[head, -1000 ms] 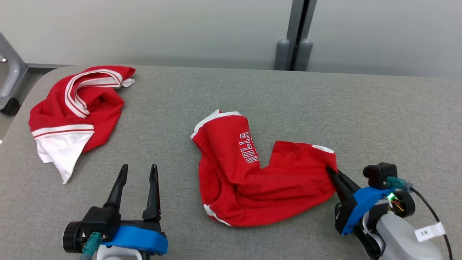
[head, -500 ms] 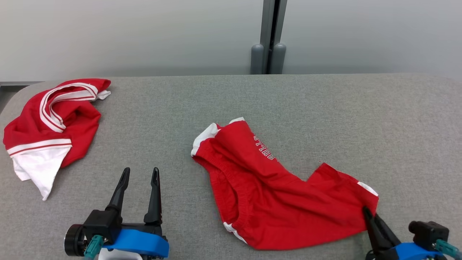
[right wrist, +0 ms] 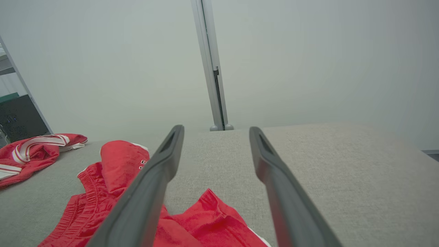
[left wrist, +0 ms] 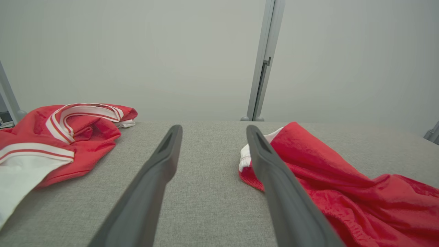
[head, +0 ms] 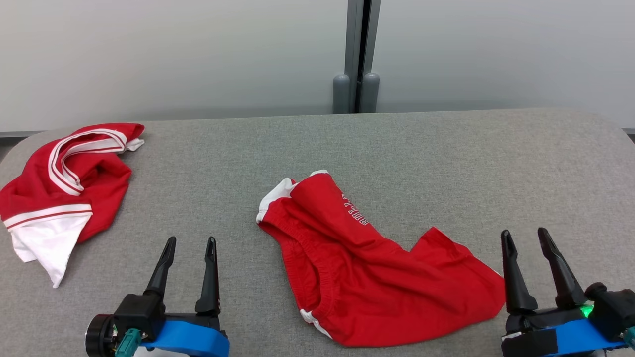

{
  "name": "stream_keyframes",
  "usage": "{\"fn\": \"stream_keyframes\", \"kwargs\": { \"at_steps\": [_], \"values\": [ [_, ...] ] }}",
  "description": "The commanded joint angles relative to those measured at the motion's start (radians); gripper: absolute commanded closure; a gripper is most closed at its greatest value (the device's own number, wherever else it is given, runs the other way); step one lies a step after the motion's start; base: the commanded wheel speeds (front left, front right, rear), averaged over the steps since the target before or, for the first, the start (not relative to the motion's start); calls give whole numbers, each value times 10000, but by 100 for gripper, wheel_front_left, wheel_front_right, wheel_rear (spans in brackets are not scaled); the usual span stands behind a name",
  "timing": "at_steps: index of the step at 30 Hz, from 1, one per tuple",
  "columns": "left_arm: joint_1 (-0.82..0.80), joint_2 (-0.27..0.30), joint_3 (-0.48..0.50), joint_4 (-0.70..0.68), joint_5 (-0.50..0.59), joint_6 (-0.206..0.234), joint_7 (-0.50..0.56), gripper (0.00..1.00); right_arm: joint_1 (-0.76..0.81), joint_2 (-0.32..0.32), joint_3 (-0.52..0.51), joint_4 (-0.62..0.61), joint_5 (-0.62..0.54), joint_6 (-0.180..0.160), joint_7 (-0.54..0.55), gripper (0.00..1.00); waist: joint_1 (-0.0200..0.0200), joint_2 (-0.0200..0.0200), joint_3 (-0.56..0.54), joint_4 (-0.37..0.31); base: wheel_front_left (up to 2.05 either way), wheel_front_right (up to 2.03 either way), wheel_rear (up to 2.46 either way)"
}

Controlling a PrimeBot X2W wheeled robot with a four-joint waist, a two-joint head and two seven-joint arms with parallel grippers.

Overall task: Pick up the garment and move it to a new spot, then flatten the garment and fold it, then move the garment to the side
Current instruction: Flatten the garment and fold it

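Note:
The garment [head: 367, 267] is a pair of red shorts with white trim and white lettering, lying crumpled at the middle front of the grey table [head: 446, 163]. It shows to the right in the left wrist view [left wrist: 343, 192] and at the lower left in the right wrist view [right wrist: 113, 192]. My right gripper [head: 526, 237] stands open just right of the garment's leg edge, holding nothing. At the lower left, my left gripper [head: 191, 244] is open and empty, apart from the garment's waistband.
A second red garment [head: 64, 183] with white stripes and a white panel lies bunched at the table's far left edge. A grey post [head: 356, 54] rises behind the table against a pale wall. Bare table stretches right of and behind the shorts.
My right gripper has let go of the garment's leg edge, opened, and now stands upright beside it. The head camera has shifted, so the scene sits lower and further left. The left gripper stays open.

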Motion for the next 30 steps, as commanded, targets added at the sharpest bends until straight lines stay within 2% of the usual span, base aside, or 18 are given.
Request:
{"fn": "stream_keyframes", "kwargs": {
  "at_steps": [1, 5, 9, 15, 23, 30],
  "values": [
    [51, -7, 28, 7, 91, -38, -29, 0, 125, 80, 57, -157, -134, 5, -46, 0, 0, 0, -12, -11, 0, 0, 0],
    [44, -5, 12, 0, 135, -68, -29, 0, -127, 290, 466, -530, -547, 5, -86, 0, 0, 0, -26, -28, 0, 0, 0],
    [-18, -7, -66, 34, 174, -102, -29, 0, -178, 431, 862, -330, -871, 5, -94, 0, 0, 0, -29, 5, 0, 0, 0],
    [-110, -2, -601, 160, 424, -212, -29, 0, -238, 563, 866, -97, -829, 5, -96, 0, 0, 0, 3, 39, 0, 0, 0],
    [-741, 387, -2698, 654, 723, -328, -28, 0, -433, 557, 860, 28, -866, 5, -95, 0, 0, 0, 116, -234, 0, 0, 0],
    [-1204, 1241, -4860, 1525, 109, -303, -28, 0, -392, 478, 850, 57, -769, 5, -94, 0, 0, 0, 266, -548, 0, 0, 0]
  ]
}}
